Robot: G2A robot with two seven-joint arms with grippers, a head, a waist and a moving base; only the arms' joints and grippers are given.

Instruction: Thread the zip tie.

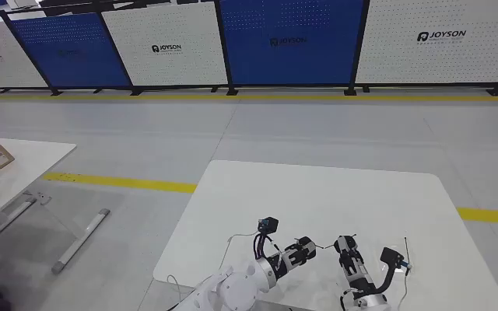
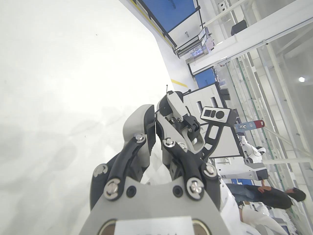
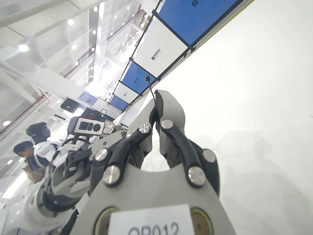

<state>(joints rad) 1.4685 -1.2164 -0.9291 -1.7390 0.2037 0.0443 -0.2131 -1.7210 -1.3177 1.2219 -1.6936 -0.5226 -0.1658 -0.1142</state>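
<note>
The zip tie is a thin black strip. Its square head [image 3: 147,77] sticks out a short way past the tips of my right gripper [image 3: 155,101], which is shut on the strip. My left gripper [image 2: 154,117] is shut too, and a thin black strand [image 2: 158,110] runs from its tips to the right gripper [image 2: 168,97] just beyond. In the top view, the left gripper [image 1: 309,248] and the right gripper [image 1: 341,243] face each other tip to tip near the table's front edge. The zip tie [image 1: 324,247] spans the small gap between them.
The white table [image 1: 327,194] stretches bare behind and to both sides of the grippers, and its front edge is close below them. A second table [image 1: 31,159] stands off to the left. Blue and white partition panels [image 1: 288,43] line the far side of the floor.
</note>
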